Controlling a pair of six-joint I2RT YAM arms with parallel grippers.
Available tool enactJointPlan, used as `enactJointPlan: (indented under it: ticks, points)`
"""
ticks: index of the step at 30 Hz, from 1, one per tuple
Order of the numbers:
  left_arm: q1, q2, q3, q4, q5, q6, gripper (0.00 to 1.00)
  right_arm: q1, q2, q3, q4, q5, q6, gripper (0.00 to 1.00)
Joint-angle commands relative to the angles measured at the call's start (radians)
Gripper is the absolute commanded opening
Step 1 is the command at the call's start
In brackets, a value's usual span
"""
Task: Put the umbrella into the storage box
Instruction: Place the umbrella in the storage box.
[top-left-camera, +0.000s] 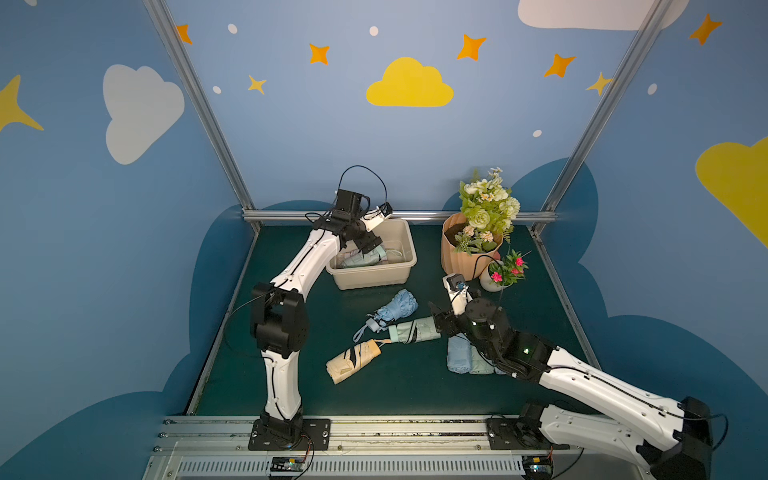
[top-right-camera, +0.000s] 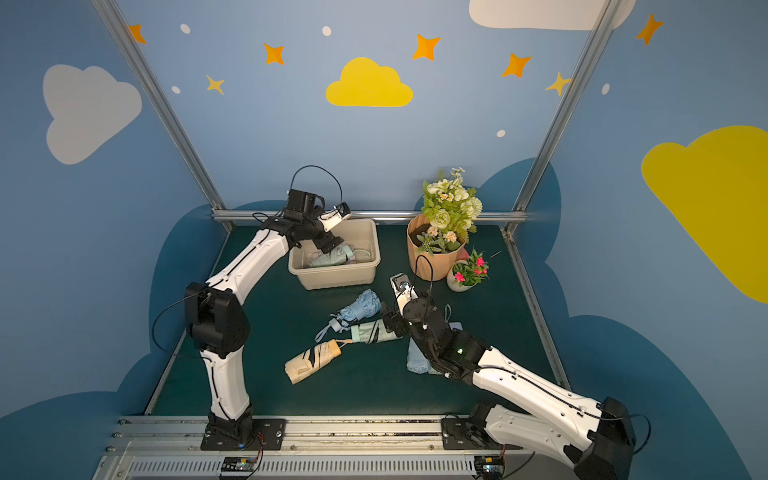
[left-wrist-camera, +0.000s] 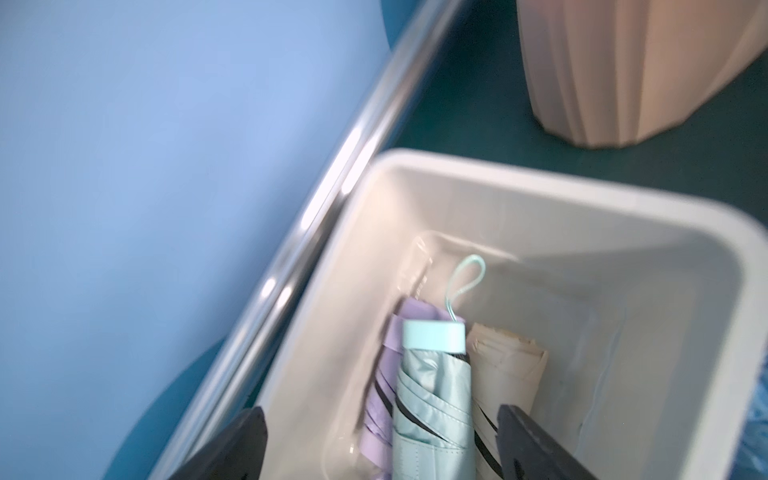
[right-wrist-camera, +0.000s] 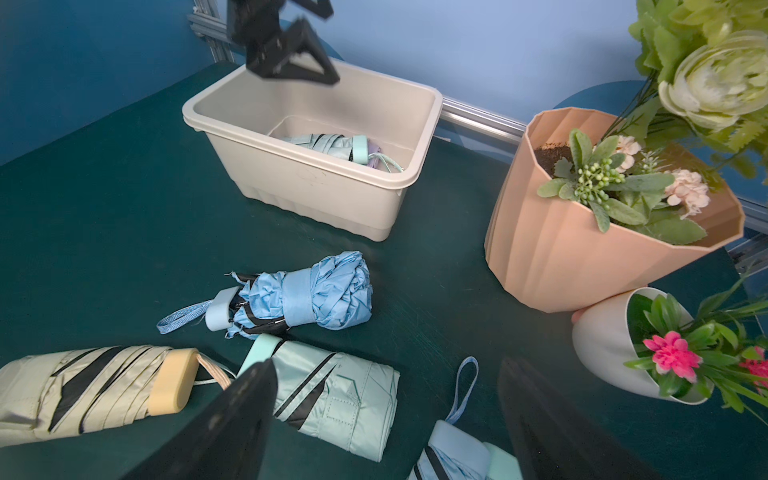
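Mint umbrella (left-wrist-camera: 432, 395) inside storage box (top-left-camera: 374, 277). Left end effector (left-wrist-camera: 381, 411) spread above box. Right end effector (right-wrist-camera: 388, 362) spread, empty. Other umbrellas (top-left-camera: 395, 309) beside box, pending.

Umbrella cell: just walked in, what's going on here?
Two arms are clearing folded umbrellas into the storage box. The left gripper hangs open over the box. A mint umbrella lies inside beneath it, ungripped, alongside a purple umbrella and a cream umbrella. The right gripper is open in the air above the mat, not closed on the second mint umbrella there. A light blue umbrella and a beige umbrella lie beside it.
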Motion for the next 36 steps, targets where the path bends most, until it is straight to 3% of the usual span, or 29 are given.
enactJointPlan:
  ticks: [1,7,12,15,22,26,36]
  points:
    - [-0.004,-0.129,-0.094,0.163,0.019,-0.187,0.92,-0.004,0.031,0.038,0.035,-0.042,0.003,0.89]
    - [-0.001,-0.374,-0.388,0.323,-0.064,-0.512,0.90,-0.003,0.120,0.060,0.086,-0.158,-0.051,0.89]
    - [0.008,-0.565,-0.596,0.316,-0.073,-0.740,0.87,0.001,0.226,0.119,0.068,-0.317,-0.138,0.89]
    - [0.026,-0.670,-0.709,0.315,-0.147,-0.864,0.86,0.003,0.292,0.156,0.066,-0.430,-0.191,0.90]
    - [0.180,-0.854,-0.858,0.180,-0.230,-1.195,0.75,0.014,0.484,0.299,-0.037,-0.713,-0.360,0.90]
    - [0.229,-0.929,-0.904,0.160,-0.239,-1.244,0.74,0.036,0.632,0.442,-0.185,-0.816,-0.479,0.91]
    - [0.265,-1.071,-0.939,0.090,-0.391,-1.270,0.75,0.121,0.940,0.757,-0.409,-0.824,-0.697,0.92]
